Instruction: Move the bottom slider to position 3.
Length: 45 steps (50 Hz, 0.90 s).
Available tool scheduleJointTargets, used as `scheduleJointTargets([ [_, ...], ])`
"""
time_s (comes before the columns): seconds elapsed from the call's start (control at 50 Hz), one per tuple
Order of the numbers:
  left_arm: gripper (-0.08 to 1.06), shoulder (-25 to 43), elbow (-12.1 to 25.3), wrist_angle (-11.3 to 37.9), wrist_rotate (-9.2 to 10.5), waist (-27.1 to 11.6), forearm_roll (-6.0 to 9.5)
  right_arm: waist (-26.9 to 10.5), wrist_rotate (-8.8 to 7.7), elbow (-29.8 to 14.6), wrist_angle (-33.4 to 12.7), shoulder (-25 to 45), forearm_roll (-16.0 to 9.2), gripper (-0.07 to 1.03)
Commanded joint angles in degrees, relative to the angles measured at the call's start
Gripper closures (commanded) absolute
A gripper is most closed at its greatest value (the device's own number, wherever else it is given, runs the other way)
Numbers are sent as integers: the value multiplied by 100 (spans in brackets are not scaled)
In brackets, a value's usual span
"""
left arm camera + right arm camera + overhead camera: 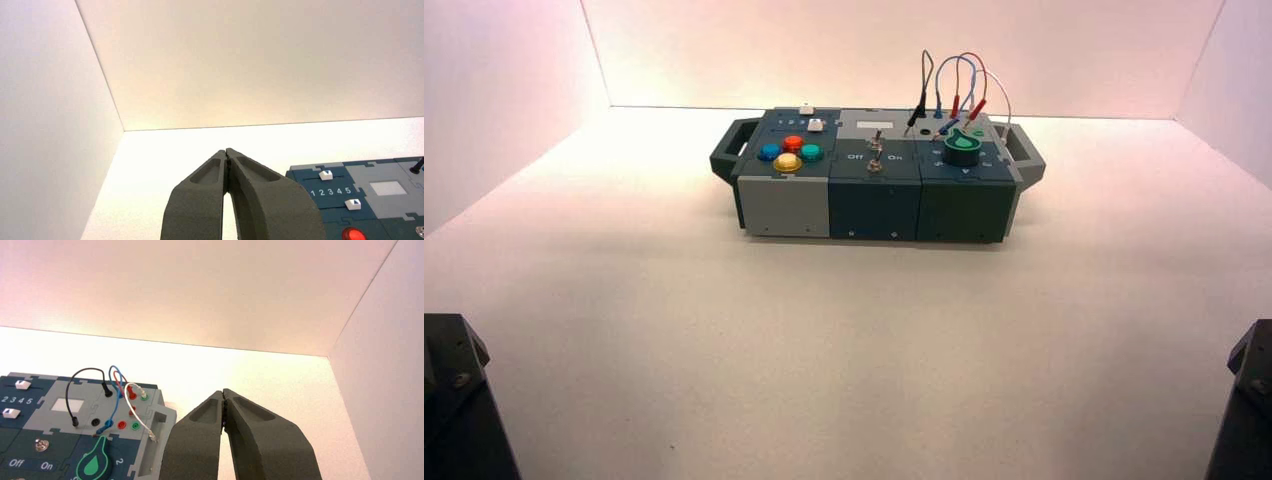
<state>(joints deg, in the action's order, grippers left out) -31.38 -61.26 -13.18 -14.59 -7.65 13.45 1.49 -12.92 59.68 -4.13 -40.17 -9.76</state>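
The box (874,205) stands at the far middle of the table. The bottom slider (815,125) is a small whitish knob on the box's left section, just behind the coloured buttons. It also shows in the left wrist view (353,203) and the right wrist view (11,413), below a printed 1 2 3 4 5 scale (330,191). I cannot read its exact position. The twin top slider (326,175) lies behind it. My left gripper (227,150) is shut and empty, parked far in front of the box. My right gripper (222,391) is likewise shut, empty and parked.
Red, blue, green and yellow buttons (790,152) sit in front of the sliders. Two metal toggles (875,150) with Off/On lettering are in the middle section. A green knob (962,148) and plugged wires (954,90) are on the right. White walls enclose the table.
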Motion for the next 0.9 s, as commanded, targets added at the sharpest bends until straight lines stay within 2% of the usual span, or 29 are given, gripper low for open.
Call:
scheduleJointTargets([
  [0.02, 100, -44, 149, 9, 0, 9, -9, 26, 0, -123, 53, 18, 0, 99],
  [0.3, 100, -44, 246, 264, 0, 9, -9, 0, 9, -141, -79, 62, 0, 99],
  [0.54, 100, -18, 536, 1037, 0, -123, -18, -141, 0, -281, -580, 70, -9, 99],
  [0.64, 100, 18, 668, 1380, -79, -202, -62, -220, 0, -325, -782, 88, -18, 99],
  [0.74, 100, 35, 773, 1775, -141, -237, -79, -360, 0, -422, -1090, 123, -35, 98],
  [0.9, 100, 88, 1011, 2373, -132, -360, -70, -642, 0, -721, -1890, 220, -88, 98],
])
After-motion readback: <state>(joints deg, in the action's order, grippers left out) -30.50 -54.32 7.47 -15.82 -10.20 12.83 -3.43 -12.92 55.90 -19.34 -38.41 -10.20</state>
